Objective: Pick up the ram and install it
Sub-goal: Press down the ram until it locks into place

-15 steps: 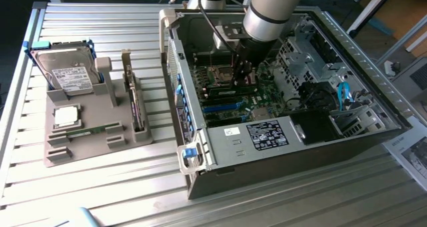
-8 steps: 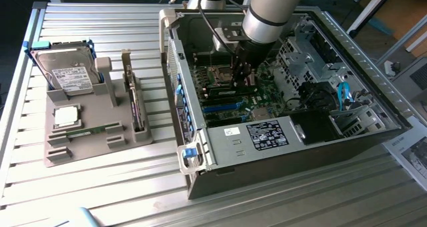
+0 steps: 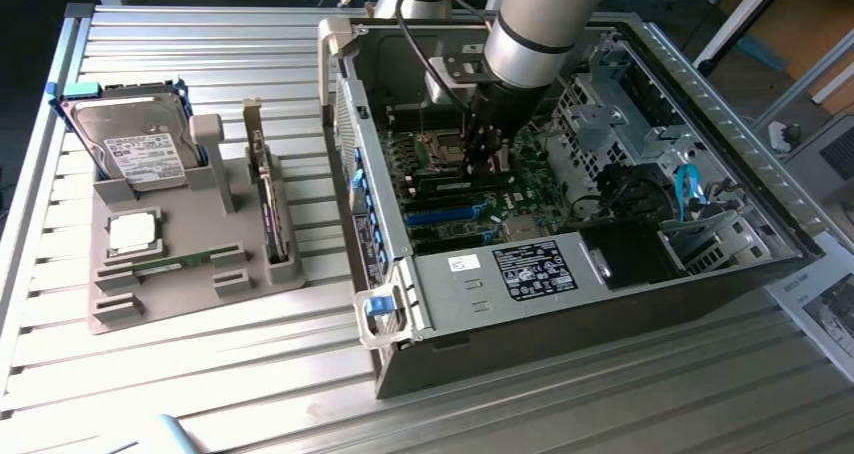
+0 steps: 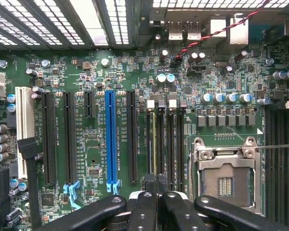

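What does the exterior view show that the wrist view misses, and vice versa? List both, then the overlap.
Exterior view: grey tray with hard drive, processor chip, spare ram. Wrist view: empty processor socket, ram edge-on in a memory slot at the fingertips. Both: motherboard, blue slot, shut gripper.

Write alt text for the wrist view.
The shut gripper hangs close over a green motherboard, above its narrow memory slots. A blue expansion slot and an empty silver processor socket flank them.
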`<state>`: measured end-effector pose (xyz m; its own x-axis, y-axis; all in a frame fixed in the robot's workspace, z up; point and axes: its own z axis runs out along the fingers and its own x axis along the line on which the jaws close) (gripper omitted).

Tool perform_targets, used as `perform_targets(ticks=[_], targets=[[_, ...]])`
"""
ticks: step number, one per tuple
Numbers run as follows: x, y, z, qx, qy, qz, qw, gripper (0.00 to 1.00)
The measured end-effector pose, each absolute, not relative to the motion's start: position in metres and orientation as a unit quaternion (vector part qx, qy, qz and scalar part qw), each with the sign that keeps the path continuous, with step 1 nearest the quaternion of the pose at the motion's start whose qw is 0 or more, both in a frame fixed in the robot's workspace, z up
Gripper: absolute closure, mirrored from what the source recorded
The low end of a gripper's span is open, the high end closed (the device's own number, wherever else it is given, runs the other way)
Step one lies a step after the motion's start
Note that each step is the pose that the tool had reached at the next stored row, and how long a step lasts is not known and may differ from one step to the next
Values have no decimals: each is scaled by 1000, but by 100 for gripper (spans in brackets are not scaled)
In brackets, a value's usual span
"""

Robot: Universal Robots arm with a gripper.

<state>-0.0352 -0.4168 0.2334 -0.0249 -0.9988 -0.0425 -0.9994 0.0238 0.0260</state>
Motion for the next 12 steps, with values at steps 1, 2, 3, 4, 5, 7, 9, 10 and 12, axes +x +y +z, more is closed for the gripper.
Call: perform_targets(ticks=[1,2,3,4,5,7,9,10,12], targets=[[-35,-417,233,-698,715,24,6,90],[-35,-417,233,-698,715,24,6,90],[-35,-417,233,-698,715,24,6,90],[-35,-417,232,-698,715,24,6,90],[-35,-417,232,-698,715,24,6,90],[-35,-417,232,-698,715,24,6,90],[-35,-417,232,-698,715,24,6,90],[-35,-417,232,-698,715,24,6,90],[-35,-417,234,-698,715,24,6,90]])
